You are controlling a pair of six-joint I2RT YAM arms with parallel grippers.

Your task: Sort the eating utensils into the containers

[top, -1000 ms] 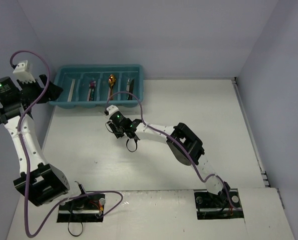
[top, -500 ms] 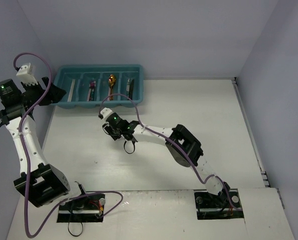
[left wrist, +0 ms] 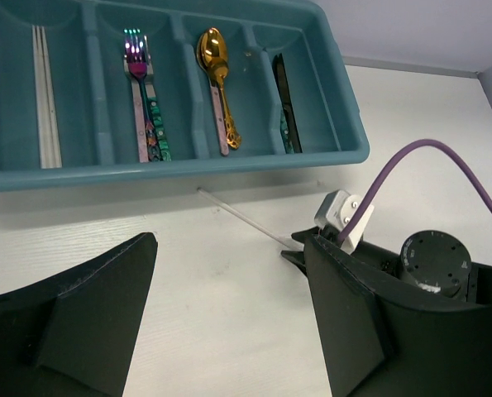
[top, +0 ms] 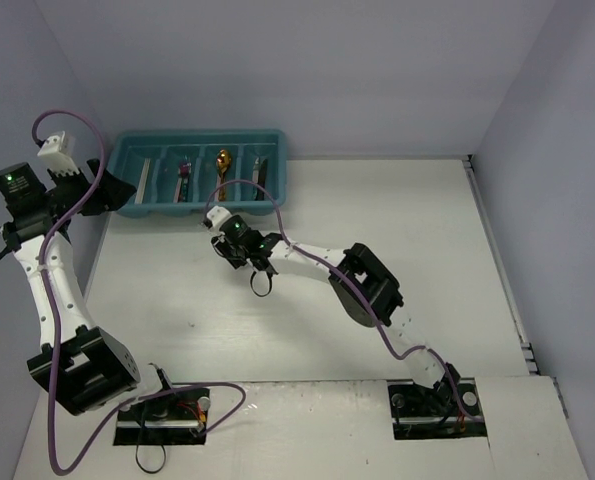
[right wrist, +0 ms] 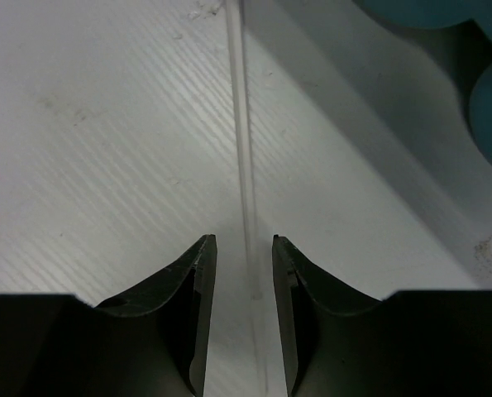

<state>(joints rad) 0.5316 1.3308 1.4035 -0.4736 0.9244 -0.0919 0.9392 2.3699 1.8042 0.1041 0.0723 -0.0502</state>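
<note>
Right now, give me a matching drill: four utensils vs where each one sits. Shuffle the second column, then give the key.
Things:
1. gold spoon
2. rainbow-tinted fork
3. black knife
4. loose clear chopstick

Places (tray compartments counted from the left in the top view):
A. fourth compartment
B. on the table in front of the tray, between the fingers of the open right claw
C. third compartment
D. second compartment

Pairs: 1-C, 2-D, 3-A, 4-B
</note>
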